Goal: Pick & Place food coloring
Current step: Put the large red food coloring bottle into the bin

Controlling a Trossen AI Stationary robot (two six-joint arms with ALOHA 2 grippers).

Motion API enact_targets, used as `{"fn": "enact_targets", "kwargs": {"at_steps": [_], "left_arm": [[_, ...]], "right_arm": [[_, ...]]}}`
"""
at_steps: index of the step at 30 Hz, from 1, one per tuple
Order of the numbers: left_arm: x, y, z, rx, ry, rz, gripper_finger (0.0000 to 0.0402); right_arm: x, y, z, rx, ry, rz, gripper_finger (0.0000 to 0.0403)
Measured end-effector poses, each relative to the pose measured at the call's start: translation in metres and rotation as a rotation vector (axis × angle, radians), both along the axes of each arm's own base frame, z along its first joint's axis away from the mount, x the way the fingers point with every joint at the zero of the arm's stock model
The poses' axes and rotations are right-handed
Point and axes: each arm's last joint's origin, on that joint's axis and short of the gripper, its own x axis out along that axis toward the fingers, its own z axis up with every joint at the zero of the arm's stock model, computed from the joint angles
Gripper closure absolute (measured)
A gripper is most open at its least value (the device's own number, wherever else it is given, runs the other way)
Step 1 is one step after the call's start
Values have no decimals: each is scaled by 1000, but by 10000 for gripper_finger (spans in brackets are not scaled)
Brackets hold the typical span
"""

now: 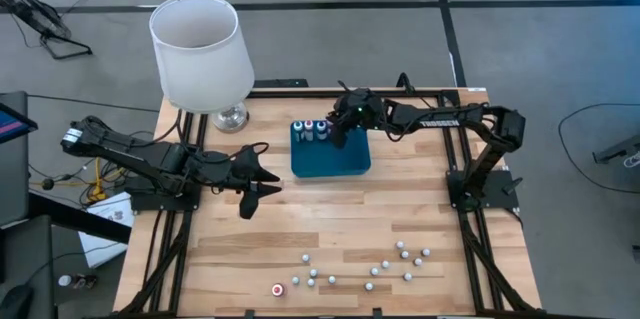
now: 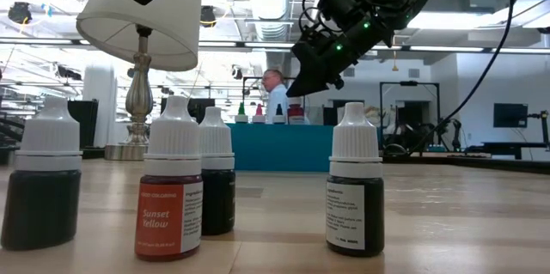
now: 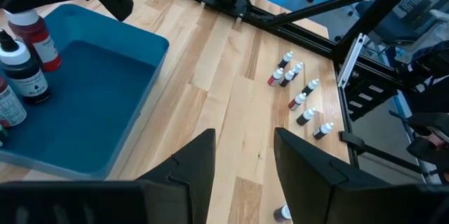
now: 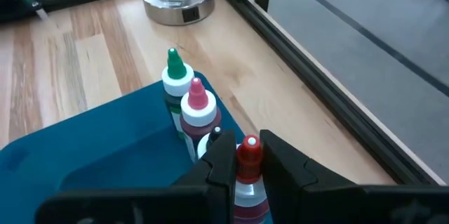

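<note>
We see the right tool (image 4: 242,164) over the far end of the teal tray (image 1: 345,159), its fingers closed on the neck of a red-tipped bottle (image 4: 247,155) that stands in the tray. Just beyond that bottle, in the same row, stand a pink-tipped bottle (image 4: 198,104) and a green-tipped bottle (image 4: 175,69), close against each other, with a dark-capped one partly hidden behind the fingers. Farther out past the tray's corner stands the lamp (image 1: 200,54) with its white shade and metal base. The left tool (image 1: 262,171) hangs over bare worktop (image 1: 330,224) beside the tray's near left corner, its fingers apart with nothing between them. Well away from both tools, along the worktop's near edge, the loose bottles (image 1: 385,264) are scattered, white caps up, one with a red top (image 1: 278,289) at the left end. In the low view four of these stand close to the lens, one labelled yellow (image 2: 169,197).
</note>
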Motion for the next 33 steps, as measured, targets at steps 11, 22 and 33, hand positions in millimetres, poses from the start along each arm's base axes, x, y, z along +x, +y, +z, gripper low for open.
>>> {"fn": "enact_targets", "kwargs": {"at_steps": [11, 22, 33], "left_arm": [[0, 0, 0, 7, 0, -3, 265], [0, 0, 0, 6, 0, -3, 265], [0, 0, 0, 7, 0, -4, 265]], "right_arm": [[0, 0, 1, -10, -6, 4, 357], [1, -1, 2, -32, -15, 15, 356], [1, -1, 1, -39, -1, 18, 356]]}}
